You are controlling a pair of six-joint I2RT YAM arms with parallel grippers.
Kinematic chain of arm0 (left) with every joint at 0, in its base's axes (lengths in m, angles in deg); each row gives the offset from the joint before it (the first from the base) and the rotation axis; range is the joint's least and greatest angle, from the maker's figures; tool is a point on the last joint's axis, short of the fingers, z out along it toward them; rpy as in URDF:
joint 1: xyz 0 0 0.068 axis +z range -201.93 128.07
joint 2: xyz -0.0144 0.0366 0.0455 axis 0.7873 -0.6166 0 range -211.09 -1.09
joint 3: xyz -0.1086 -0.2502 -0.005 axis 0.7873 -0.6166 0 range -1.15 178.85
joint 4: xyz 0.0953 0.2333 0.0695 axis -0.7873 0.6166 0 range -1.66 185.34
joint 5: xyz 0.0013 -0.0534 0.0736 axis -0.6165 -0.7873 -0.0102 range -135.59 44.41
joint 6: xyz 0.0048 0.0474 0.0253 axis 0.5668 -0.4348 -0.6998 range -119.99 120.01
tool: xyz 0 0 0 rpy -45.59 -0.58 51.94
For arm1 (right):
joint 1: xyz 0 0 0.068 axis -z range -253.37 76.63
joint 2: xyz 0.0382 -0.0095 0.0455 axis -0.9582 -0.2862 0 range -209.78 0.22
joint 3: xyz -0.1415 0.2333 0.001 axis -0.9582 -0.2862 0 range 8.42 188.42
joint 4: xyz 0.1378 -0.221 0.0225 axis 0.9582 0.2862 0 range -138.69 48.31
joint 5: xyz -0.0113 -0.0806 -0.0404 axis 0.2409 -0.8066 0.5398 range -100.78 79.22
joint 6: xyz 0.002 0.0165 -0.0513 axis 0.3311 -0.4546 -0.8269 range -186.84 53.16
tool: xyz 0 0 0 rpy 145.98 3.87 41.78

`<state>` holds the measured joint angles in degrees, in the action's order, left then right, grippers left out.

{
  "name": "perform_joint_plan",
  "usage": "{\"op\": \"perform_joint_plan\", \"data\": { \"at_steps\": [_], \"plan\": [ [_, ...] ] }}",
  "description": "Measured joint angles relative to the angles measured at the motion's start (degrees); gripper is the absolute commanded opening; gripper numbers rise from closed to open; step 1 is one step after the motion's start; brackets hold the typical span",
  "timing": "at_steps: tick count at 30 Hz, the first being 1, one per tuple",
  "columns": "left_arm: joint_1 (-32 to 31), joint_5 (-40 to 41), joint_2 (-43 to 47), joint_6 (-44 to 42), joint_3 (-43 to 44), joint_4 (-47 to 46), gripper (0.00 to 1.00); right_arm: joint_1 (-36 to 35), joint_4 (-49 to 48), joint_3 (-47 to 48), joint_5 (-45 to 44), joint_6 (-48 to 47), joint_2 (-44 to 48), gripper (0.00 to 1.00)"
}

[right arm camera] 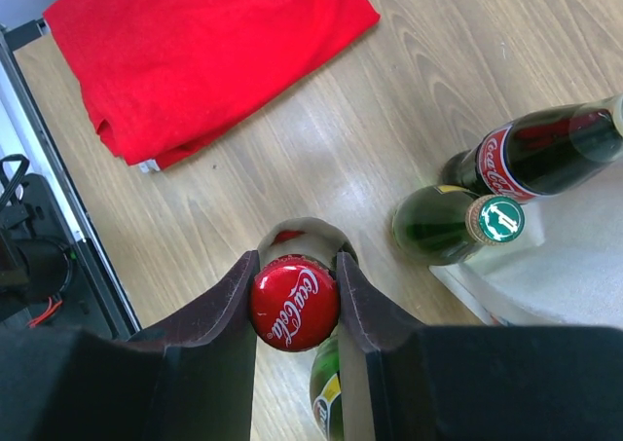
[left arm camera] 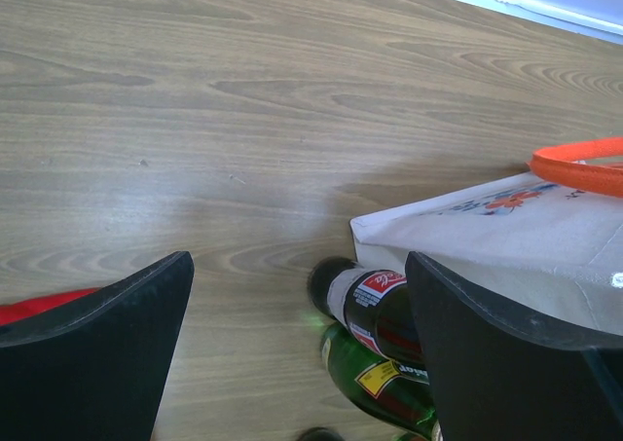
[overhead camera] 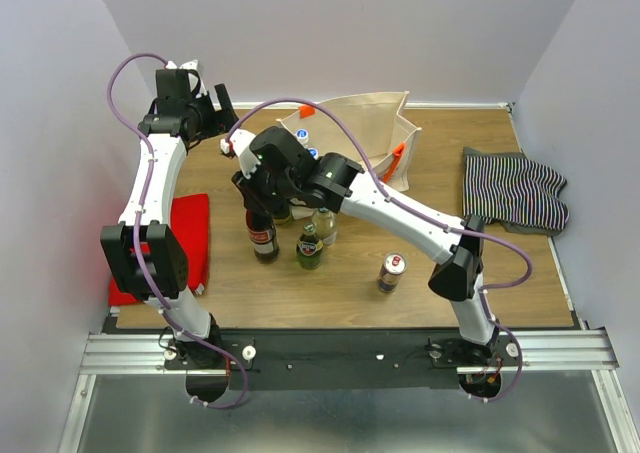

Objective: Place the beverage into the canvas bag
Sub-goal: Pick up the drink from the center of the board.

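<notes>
My right gripper [overhead camera: 258, 201] is shut on the red cap of a dark Coca-Cola bottle [overhead camera: 264, 239]; the wrist view shows both fingers [right arm camera: 219, 310] pressed against the cap [right arm camera: 294, 303]. The bottle is upright, its base at or just above the table. The cream canvas bag [overhead camera: 365, 123] with orange handles stands open behind it, at the back centre. My left gripper [overhead camera: 215, 108] is open and empty, to the left of the bag; its view shows the bag's corner [left arm camera: 487, 232] and an orange handle [left arm camera: 584, 168].
A green bottle [overhead camera: 309, 248], a clear bottle [overhead camera: 325, 223] and a second cola bottle [right arm camera: 531, 154] crowd close to the held one. A can [overhead camera: 391, 271] stands front centre. A red cloth [overhead camera: 187, 235] lies left, a striped cloth [overhead camera: 515, 188] right. Blue-capped items [overhead camera: 302, 134] sit in the bag.
</notes>
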<state>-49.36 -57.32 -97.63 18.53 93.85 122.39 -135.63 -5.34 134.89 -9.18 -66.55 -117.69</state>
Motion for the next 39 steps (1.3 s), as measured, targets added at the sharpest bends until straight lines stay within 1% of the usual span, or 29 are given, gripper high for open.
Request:
{"op": "perform_joint_plan", "data": {
  "at_steps": [4, 15, 23, 32, 39],
  "plan": [
    [0.00, -0.87, 0.00, 0.00, 0.00, -0.26, 0.99, -1.22, 2.01, 2.10, -0.94, -1.53, -0.70, 0.01],
    [0.00, -1.60, 0.00, 0.00, 0.00, -0.55, 0.99, -2.89, 5.31, 3.67, -4.24, -2.78, -0.70, 0.01],
    [0.00, -2.47, 0.00, 0.00, 0.00, -0.57, 0.99, -2.93, 5.16, 3.67, -6.05, -4.59, 0.59, 0.01],
    [0.00, -2.80, 0.00, 0.00, 0.00, -0.57, 0.99, -2.93, 2.86, 3.78, -6.21, -4.92, 6.01, 0.01],
    [0.00, -2.97, 0.00, 0.00, 0.00, -0.59, 0.99, -2.93, 2.16, 7.54, -6.29, -5.84, 6.40, 0.01]
  ]
}}
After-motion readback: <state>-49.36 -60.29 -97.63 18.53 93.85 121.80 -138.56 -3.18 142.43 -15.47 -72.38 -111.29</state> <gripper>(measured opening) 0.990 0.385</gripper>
